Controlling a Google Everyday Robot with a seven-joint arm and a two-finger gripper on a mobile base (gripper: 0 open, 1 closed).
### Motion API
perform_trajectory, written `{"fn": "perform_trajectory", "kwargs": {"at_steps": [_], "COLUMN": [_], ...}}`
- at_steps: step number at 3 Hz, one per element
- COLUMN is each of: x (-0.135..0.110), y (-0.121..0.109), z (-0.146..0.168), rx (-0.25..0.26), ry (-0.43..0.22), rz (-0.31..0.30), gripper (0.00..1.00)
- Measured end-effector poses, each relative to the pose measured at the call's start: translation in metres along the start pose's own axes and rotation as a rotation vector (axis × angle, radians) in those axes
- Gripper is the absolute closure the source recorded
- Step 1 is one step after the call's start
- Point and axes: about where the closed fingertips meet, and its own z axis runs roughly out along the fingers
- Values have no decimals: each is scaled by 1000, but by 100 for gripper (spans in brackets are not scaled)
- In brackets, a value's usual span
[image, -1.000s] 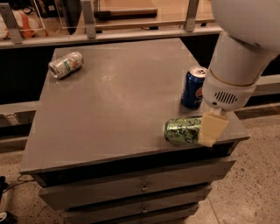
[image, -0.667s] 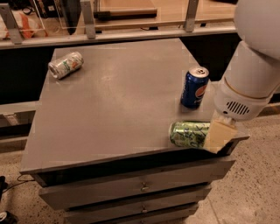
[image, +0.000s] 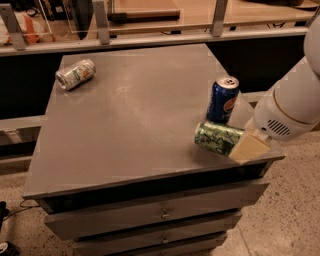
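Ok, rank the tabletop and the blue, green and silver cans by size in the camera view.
1. Tabletop.
2. Green can, at the gripper by the right edge, and blue can: about alike.
3. Silver can, though it lies farther away.

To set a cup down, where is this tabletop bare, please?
Bare: the broad middle and front-left of the grey tabletop, between the silver-green can lying far left and the upright blue can. Crowded: front-right, with the gripper beside the lying green can.

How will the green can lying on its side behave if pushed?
The green can lies sideways near the table edge, so it likely rolls, maybe off. Thin metal probably dents. The gripper is at its right end.
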Motion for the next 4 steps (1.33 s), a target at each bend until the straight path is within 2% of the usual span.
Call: {"fn": "perform_trajectory", "kwargs": {"at_steps": [1, 3, 4], "x": [-4, 11, 7], "y": [-11, -17, -16], "z": [1, 13, 22], "rx": [32, 25, 15], "ry": [-50, -53, -72], "rz": [20, 67, 63], "gripper": [100, 100, 100]}}
